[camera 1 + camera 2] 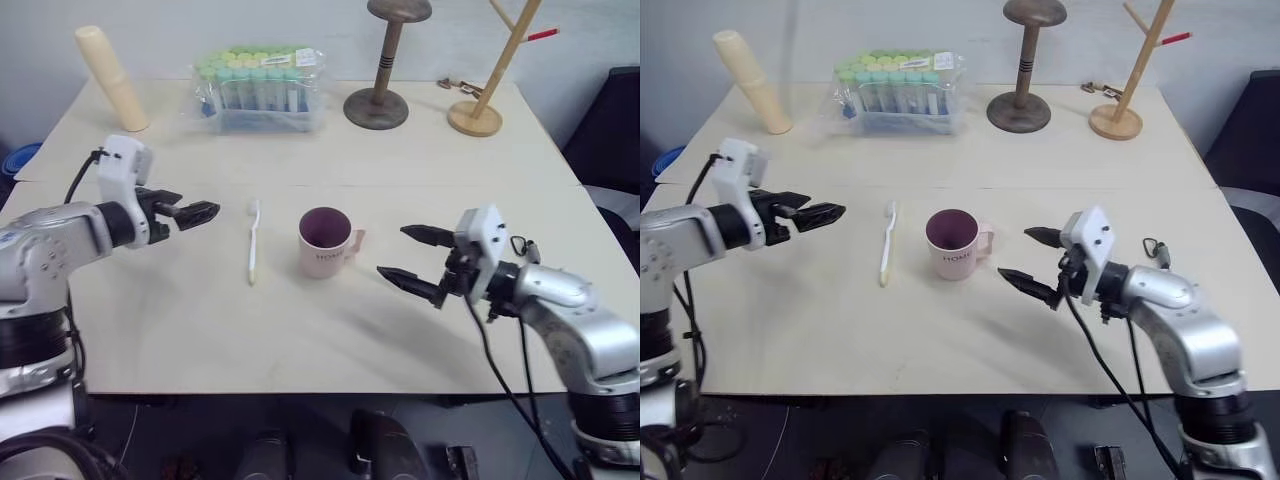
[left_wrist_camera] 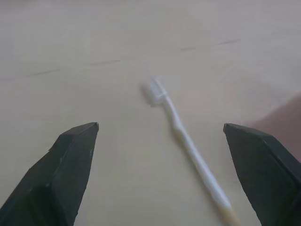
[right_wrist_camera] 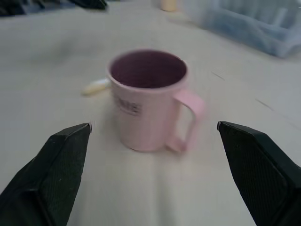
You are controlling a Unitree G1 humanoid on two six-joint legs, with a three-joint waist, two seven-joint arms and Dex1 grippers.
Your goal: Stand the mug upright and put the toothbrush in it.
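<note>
One small pink mug (image 1: 326, 243) stands upright near the middle of the pale, smooth wooden table (image 1: 300, 340), its rounded handle turned toward the robot's right and its inside a darker maroon; dark lettering runs across its wall. Just beside it on the robot's left, apart from it, lies one slim white toothbrush (image 1: 253, 241), flat on the table, bristle head at the far end and pale yellow tip at the near end.

The left pincer (image 1: 196, 212) hangs above the table to the left of the toothbrush, its two black wedge-shaped fingers spread wide and holding nothing. The right pincer (image 1: 412, 259) hovers to the right of the mug, also gaping wide and empty, fingers pointing at the mug.

Along the far edge stand one tall cream cylinder (image 1: 111, 77), leaning; one clear plastic pack (image 1: 259, 88) of tubes with green and blue caps; one dark turned-wood stand (image 1: 381, 64) on a round base; and one light wooden branched stand (image 1: 492, 72) on a round foot.
</note>
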